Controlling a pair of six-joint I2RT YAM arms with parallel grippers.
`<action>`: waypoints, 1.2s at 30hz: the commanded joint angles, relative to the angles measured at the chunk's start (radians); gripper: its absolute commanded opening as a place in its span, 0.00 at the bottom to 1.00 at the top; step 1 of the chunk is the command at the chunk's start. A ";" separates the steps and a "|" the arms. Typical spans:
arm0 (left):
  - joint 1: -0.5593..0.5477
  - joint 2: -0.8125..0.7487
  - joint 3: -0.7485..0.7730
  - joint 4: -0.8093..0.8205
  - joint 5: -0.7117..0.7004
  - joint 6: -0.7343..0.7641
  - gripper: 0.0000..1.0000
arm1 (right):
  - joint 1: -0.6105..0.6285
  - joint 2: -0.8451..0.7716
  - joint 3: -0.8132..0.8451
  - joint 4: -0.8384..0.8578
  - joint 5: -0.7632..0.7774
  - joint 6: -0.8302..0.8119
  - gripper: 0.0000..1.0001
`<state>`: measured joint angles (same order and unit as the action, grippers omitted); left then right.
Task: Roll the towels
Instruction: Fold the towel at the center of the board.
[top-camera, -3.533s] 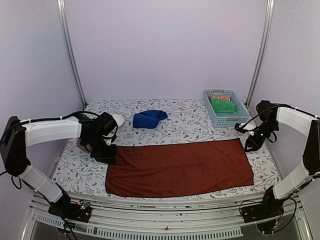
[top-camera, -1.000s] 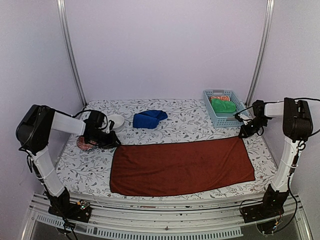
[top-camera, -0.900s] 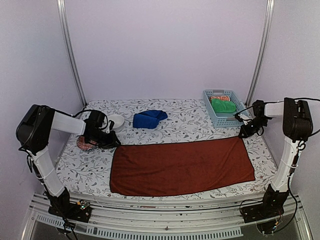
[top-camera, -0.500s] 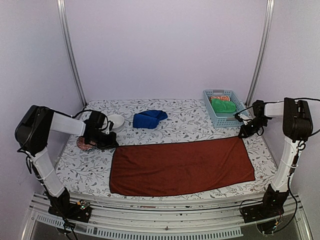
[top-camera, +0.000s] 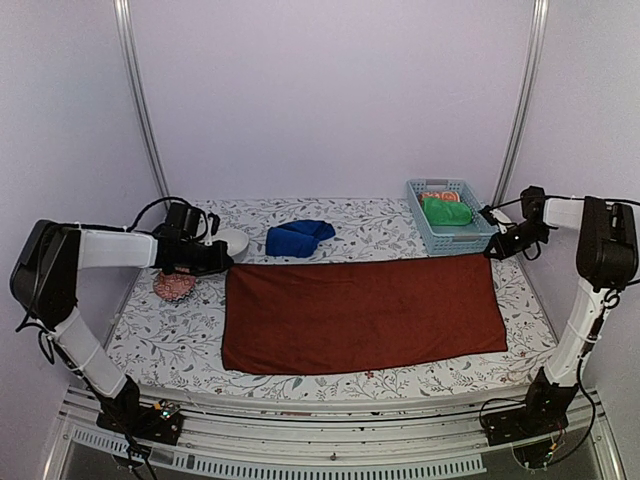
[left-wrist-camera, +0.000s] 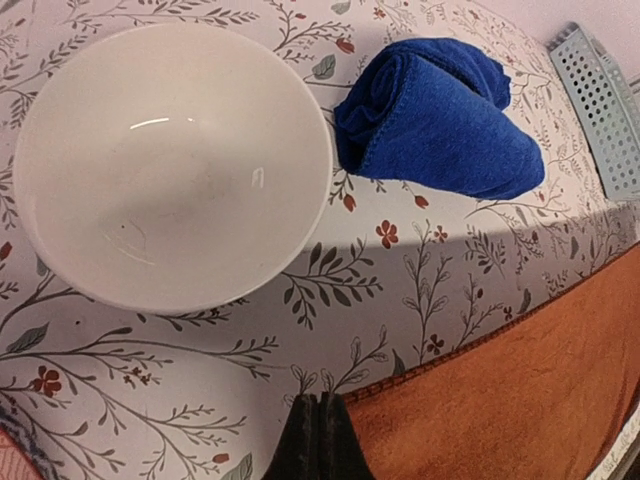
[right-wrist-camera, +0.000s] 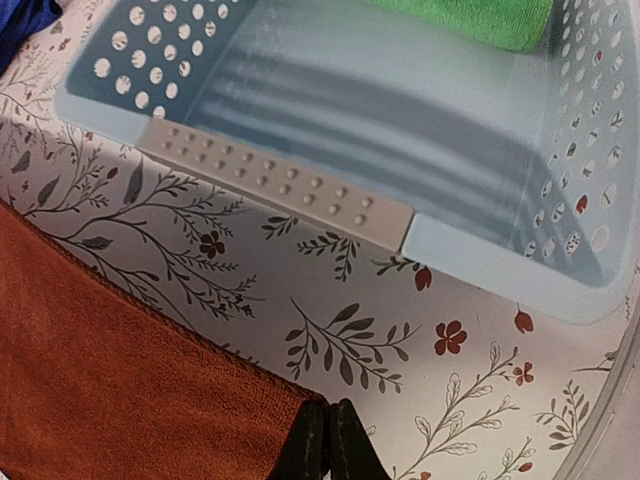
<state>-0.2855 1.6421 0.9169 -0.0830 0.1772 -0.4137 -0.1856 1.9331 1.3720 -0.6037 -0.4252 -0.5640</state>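
The table (top-camera: 380, 235) carries a floral cover. The red towel (top-camera: 365, 312) lies flat and spread across its middle, long side running left to right. The basket (top-camera: 455, 240) stands at the far right, just beyond the red towel's far right corner. It holds a green cloth (top-camera: 446, 211) with an orange cloth (top-camera: 438, 196) behind it. The blue towel (top-camera: 298, 238) lies bunched at far centre, apart from the red towel. The bowl (top-camera: 232, 240) sits upright to its left. The left gripper (left-wrist-camera: 318, 420) is clamped on the red towel's far left corner, fingers pressed together. The right gripper (right-wrist-camera: 328, 425) is likewise clamped on the far right corner
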 joint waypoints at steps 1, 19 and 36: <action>-0.005 -0.045 -0.030 0.069 0.042 -0.018 0.00 | -0.008 -0.068 -0.018 0.019 -0.088 -0.016 0.04; -0.007 -0.317 -0.231 0.016 0.194 -0.100 0.00 | -0.104 -0.254 -0.216 -0.040 -0.186 -0.097 0.04; -0.012 -0.544 -0.391 -0.187 0.284 -0.225 0.00 | -0.126 -0.482 -0.469 -0.126 -0.196 -0.233 0.04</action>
<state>-0.2878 1.1461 0.5610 -0.1833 0.4355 -0.5861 -0.3061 1.5272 0.9512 -0.6895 -0.5961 -0.7525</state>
